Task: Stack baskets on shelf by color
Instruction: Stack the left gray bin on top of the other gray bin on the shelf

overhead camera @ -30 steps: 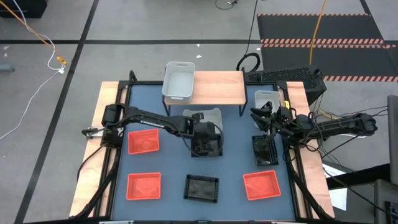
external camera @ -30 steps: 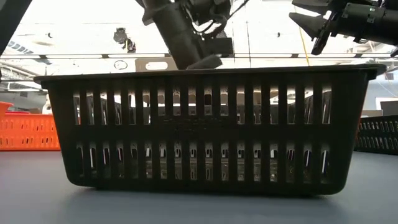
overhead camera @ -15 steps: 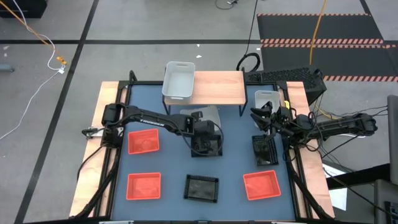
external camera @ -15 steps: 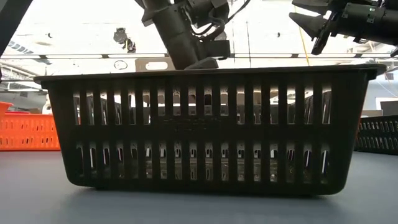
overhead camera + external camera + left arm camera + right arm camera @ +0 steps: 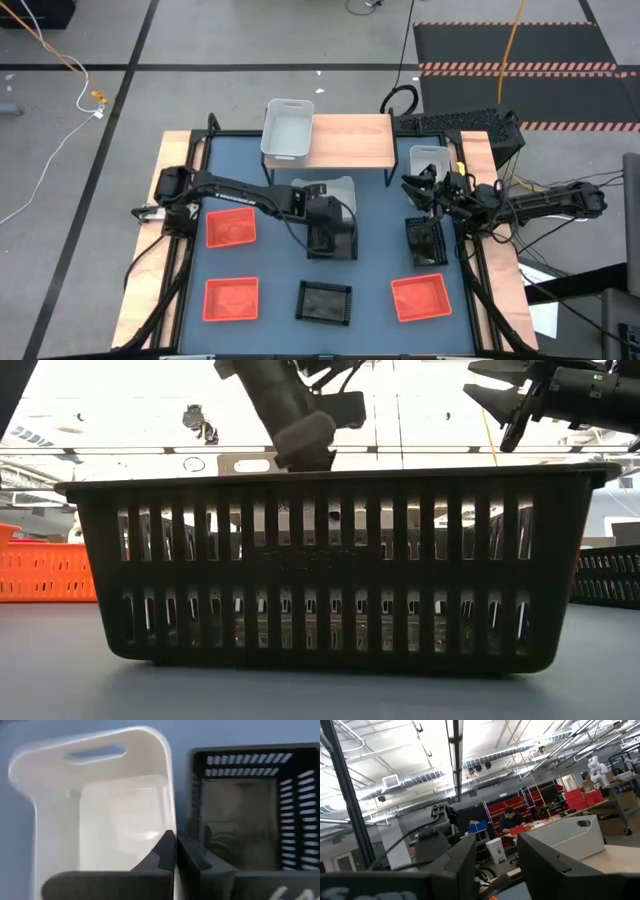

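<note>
The left tool (image 5: 172,851) is closed on the rim of a white basket (image 5: 100,805) at mid-tabletop, beside a black basket (image 5: 245,805). The right tool (image 5: 420,185) is held open, empty, near the shelf (image 5: 350,140).

Nine baskets are counted. Three are white: first white basket (image 5: 338,186) at the left gripper (image 5: 332,212), second white basket (image 5: 287,128) beyond it, third white basket (image 5: 430,158) just beside the right gripper (image 5: 412,185). Three are black: first black basket (image 5: 340,246) under the left gripper, second black basket (image 5: 325,301) nearer the table's front, third black basket (image 5: 427,241) below the right gripper. Three are red, all well clear of both grippers: first red basket (image 5: 231,228), second red basket (image 5: 231,299), third red basket (image 5: 419,297). One shelf (image 5: 352,140) and two grippers are also counted.
</note>
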